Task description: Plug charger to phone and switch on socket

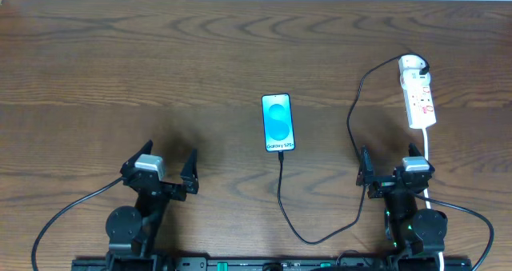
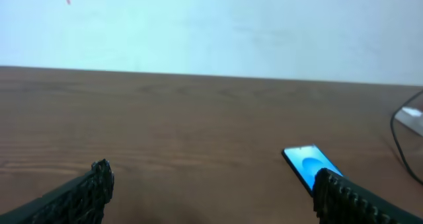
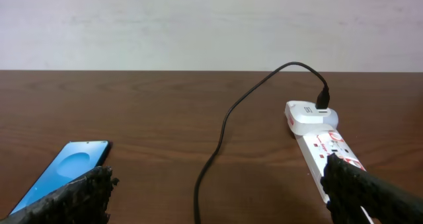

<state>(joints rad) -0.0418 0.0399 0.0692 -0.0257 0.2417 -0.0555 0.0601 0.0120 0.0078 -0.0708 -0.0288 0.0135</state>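
My left gripper (image 1: 168,161): jaws wide, empty | my right gripper (image 1: 390,161): jaws wide, empty | phone (image 1: 277,123): flat mid-table, screen up | charger (image 1: 282,191): tip meets phone's near edge | socket (image 1: 418,99): far right, beyond right gripper

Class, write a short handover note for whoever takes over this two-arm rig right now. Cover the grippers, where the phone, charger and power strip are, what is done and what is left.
Left gripper: open, empty, near the table's front edge, left of the phone.
Right gripper: open, empty, in front of the power strip.
Phone: screen up, mid-table.
Charger cable: runs from the far end of the strip, loops forward and meets the phone's near edge.
Done: the plug looks seated in the phone, but it is too small in the pictures to be sure.
Left: check the plug, then switch the strip on. The pictures do not show whether its switch is on or off.
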